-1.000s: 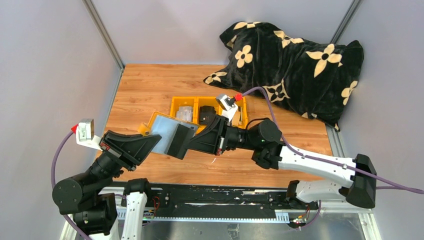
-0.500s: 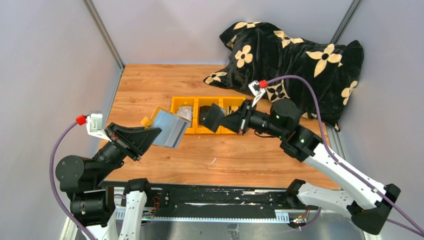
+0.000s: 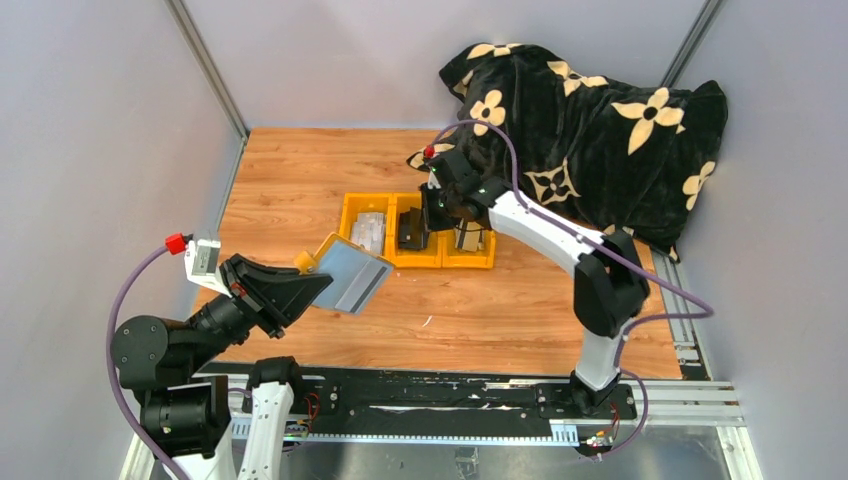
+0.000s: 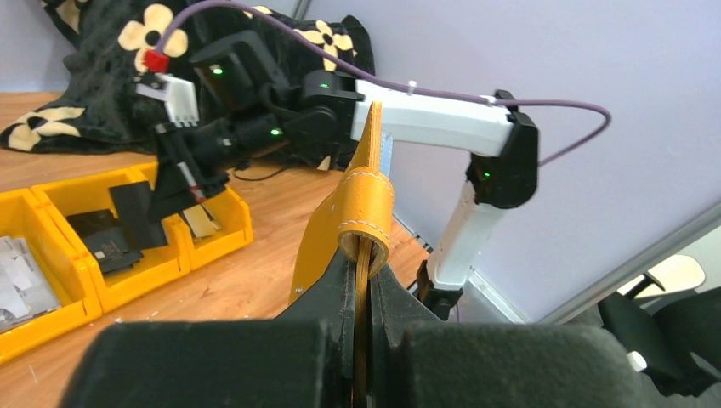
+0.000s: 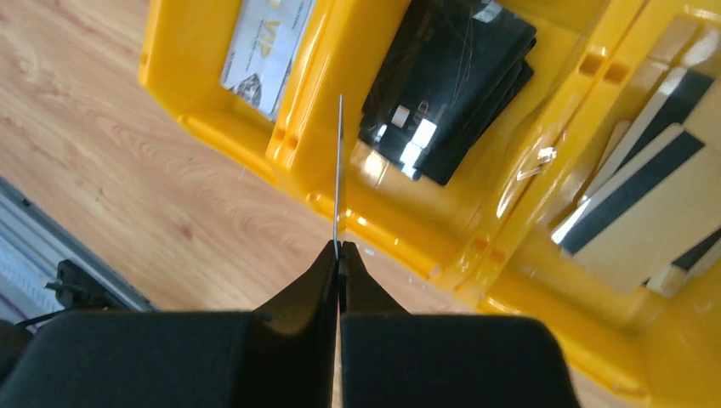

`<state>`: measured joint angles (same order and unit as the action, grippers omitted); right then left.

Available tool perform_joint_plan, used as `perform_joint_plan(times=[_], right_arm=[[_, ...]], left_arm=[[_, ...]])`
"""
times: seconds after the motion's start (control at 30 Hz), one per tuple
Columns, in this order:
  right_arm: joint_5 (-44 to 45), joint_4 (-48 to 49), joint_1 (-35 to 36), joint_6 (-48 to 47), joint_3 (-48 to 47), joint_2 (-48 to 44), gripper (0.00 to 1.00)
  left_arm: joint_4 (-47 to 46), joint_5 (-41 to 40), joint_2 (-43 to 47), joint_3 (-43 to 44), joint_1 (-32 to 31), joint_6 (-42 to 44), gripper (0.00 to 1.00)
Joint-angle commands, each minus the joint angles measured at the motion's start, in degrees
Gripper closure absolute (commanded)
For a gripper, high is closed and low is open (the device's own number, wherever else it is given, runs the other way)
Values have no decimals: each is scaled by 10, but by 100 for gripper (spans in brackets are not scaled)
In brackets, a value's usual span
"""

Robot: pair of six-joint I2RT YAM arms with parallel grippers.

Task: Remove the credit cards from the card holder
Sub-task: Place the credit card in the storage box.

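My left gripper (image 3: 312, 281) is shut on the card holder (image 3: 347, 276), a mustard-yellow wallet held open above the table, its grey-blue inner face up. In the left wrist view the card holder (image 4: 364, 200) stands edge-on between the jaws of the left gripper (image 4: 363, 265). My right gripper (image 5: 337, 247) is shut on one of the credit cards (image 5: 339, 161), seen edge-on as a thin line. From above, that card (image 3: 412, 231) looks dark and hangs over the yellow tray's middle compartment. More credit cards (image 5: 644, 197) with black stripes lie in the right compartment.
The yellow three-compartment tray (image 3: 465, 264) sits mid-table. Its left compartment holds pale cards (image 3: 370, 228), and black flat items (image 5: 451, 81) fill the middle one. A black blanket with cream flowers (image 3: 590, 130) is heaped at the back right. Grey walls enclose the table.
My right arm has swung away from the card holder to above the tray, carrying a card. The left gripper, still holding the card holder, shifted slightly.
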<state>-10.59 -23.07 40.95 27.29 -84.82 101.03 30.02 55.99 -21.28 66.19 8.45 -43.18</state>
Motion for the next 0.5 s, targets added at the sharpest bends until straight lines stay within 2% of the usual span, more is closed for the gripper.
perform_joint_plan(times=[0.0,0.4,0.47], right_arm=[[8,-48,-15,-28,-88,67,100],[-45,-54,-29,-12,-212,240,100],[-42,-56,-29,-9,-223,253,92]], left_arm=[[-25,28,12,10,-1,4,100],[-46,35,19,11,-1,-13,100],[-49,37,19,15,-1,-15,100]])
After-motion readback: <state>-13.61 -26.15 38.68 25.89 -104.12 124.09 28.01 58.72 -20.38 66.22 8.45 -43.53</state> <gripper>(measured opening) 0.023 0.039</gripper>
